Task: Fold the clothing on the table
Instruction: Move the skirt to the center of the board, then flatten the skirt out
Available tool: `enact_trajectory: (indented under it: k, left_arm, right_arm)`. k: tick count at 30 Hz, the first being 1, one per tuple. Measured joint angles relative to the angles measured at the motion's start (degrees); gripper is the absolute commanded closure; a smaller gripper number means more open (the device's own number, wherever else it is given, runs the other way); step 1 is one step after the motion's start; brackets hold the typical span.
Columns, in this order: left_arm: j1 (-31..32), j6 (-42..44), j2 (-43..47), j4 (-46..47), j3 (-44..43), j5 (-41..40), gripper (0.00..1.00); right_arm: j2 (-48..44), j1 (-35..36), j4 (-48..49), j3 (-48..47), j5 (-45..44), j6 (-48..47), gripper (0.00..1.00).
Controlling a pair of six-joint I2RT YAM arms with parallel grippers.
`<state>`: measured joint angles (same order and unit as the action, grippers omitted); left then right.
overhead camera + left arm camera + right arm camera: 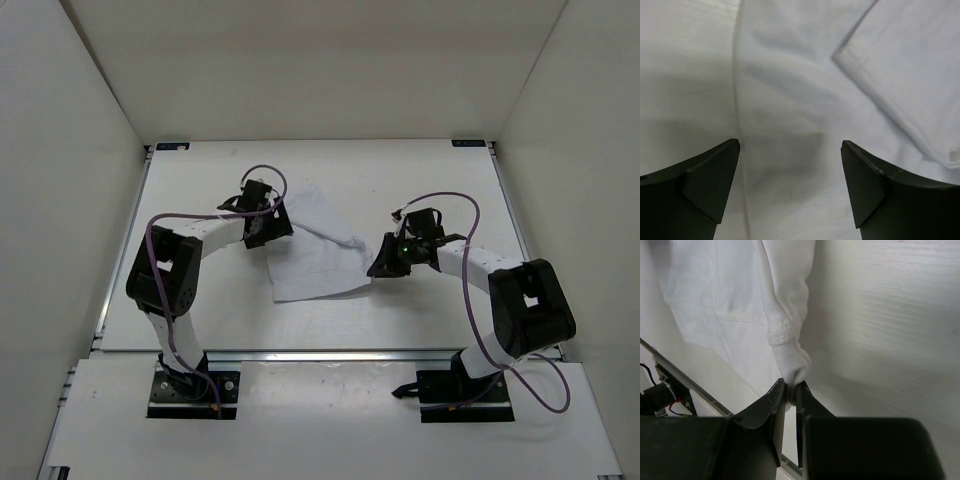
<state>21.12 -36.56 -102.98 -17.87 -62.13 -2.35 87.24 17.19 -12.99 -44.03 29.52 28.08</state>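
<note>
The clothing lay rumpled near the middle of the table, plain white, one layer lapped over another and a stitched hem showing. The right gripper was pinched tight on its right corner. The left gripper hung over its left edge, jaws wide apart and holding nothing.

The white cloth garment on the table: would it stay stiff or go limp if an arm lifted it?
Probably limp: the plain white fabric garment bunches where the right gripper pinches its edge. Likely light too; its layers look thin and lie flat.
</note>
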Motion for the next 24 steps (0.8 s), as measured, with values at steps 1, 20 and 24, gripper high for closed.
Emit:
enact_trajectory:
  k: [1, 20, 24]
  left_arm:
    - [0.1, 0.7, -0.8, 0.0, -1.6, 0.2, 0.02]
    - [6.8, -5.1, 23.8, -2.6, 24.1, 1.4, 0.15]
    - [6.6, -7.4, 24.2, 0.9, 26.1, 1.6, 0.34]
  right_arm:
    - [0.0, 0.3, 0.3, 0.0, 0.2, 0.0, 1.0]
    - [0.9, 3.8, 2.8, -0.2, 0.9, 0.9, 1.0]
    - [0.9, 4.2, 2.8, -0.2, 0.7, 0.9, 1.0]
